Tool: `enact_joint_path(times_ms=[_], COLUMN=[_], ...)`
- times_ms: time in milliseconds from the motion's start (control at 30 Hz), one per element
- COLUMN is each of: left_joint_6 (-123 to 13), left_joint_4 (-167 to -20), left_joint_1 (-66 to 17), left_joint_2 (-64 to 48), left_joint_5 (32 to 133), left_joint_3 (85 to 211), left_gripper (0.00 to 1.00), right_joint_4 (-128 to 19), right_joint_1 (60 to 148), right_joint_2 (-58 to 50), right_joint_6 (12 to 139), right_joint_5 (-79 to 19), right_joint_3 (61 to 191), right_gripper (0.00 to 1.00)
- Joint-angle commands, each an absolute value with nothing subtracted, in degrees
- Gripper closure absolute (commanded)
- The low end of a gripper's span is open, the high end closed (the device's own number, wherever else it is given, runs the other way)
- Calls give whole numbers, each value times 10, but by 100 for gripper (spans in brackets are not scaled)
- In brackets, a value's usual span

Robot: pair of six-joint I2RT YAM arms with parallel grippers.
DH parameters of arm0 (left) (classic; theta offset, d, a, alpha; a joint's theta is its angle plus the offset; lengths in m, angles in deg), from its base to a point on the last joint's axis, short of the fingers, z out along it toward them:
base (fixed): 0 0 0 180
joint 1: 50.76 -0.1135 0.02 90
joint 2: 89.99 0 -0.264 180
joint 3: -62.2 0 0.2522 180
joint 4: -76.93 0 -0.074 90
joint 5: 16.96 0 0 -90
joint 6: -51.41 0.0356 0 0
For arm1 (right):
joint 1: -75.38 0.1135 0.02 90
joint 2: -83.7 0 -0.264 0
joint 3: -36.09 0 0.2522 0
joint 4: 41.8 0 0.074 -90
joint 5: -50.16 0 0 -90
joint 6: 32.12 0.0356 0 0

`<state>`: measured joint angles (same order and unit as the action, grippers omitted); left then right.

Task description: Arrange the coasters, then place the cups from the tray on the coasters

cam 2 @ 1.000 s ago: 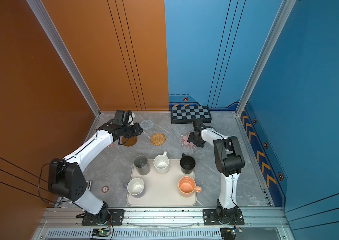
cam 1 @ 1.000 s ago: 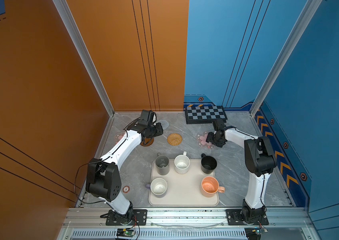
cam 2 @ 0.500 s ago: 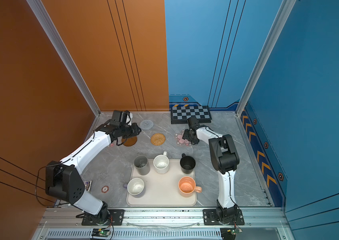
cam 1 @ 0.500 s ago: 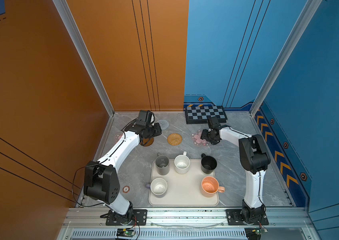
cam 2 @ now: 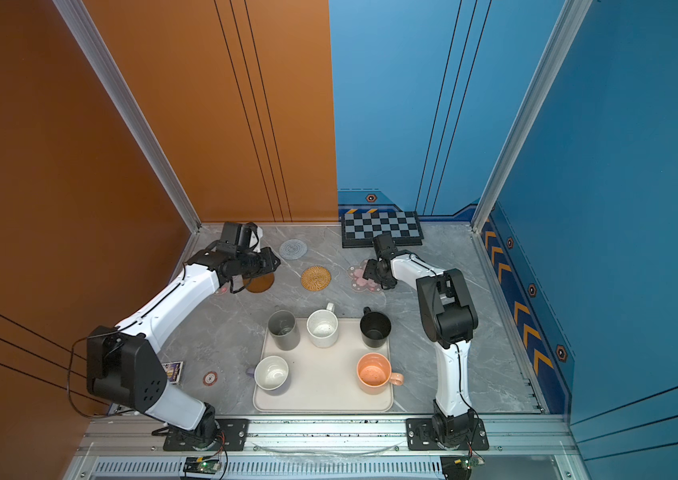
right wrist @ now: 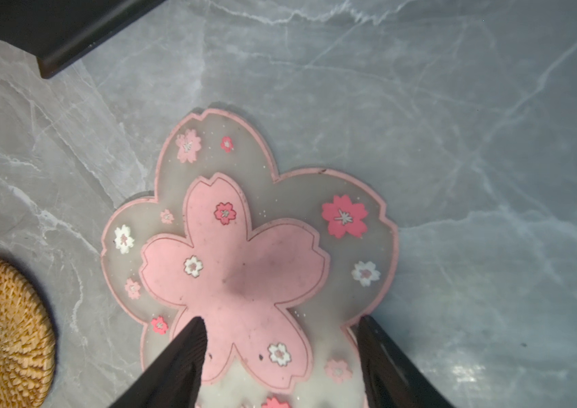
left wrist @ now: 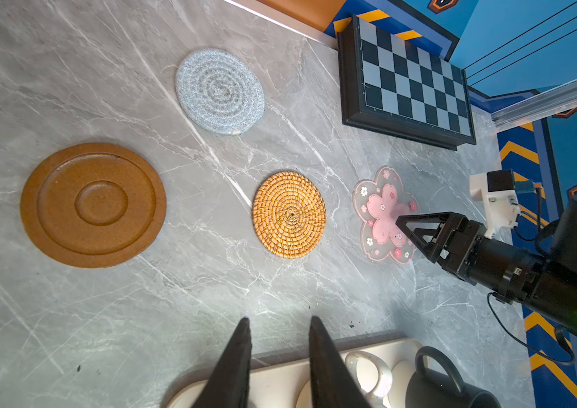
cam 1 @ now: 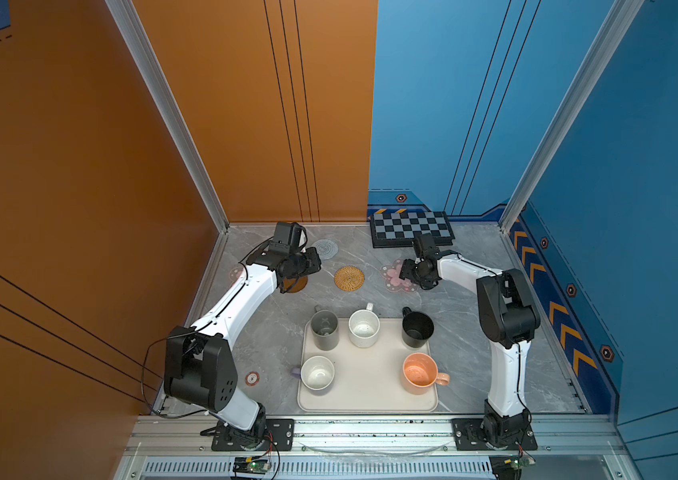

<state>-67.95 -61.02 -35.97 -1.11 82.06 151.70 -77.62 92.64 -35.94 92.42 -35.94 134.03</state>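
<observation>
Plainly five-lobed with no long axis, the flower coaster (right wrist: pixel 248 261) lies flat on the table: clear, pink-rimmed, with a pink blossom at its centre and one lobe toward the board (left wrist: pixel 403 81). It sits near the rattan coaster (left wrist: pixel 289 214). The right gripper (right wrist: pixel 281 319) is spread over its edge; the left gripper (left wrist: pixel 278 319) is narrowly parted and empty.
</observation>
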Motion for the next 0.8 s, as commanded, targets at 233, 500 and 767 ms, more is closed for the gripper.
enact_joint_path(times_ms=[233, 500, 767], left_joint_6=[-642, -623, -578], left_joint_4=[-560, -525, -393], left_joint_1=[-374, -374, -357], left_joint_2=[-56, -103, -138], left_joint_5=[762, 738, 710], left_joint_3=[1512, 1494, 1505], left_gripper=[62, 56, 46], right_joint_4=[-875, -894, -922], right_joint_1=[919, 911, 915], right_joint_2=[-251, -136, -12], right_joint_6=[891, 875, 862], right_joint_5=[-395, -407, -417], right_joint_3=[1315, 1277, 1221], right_gripper=[28, 27, 25])
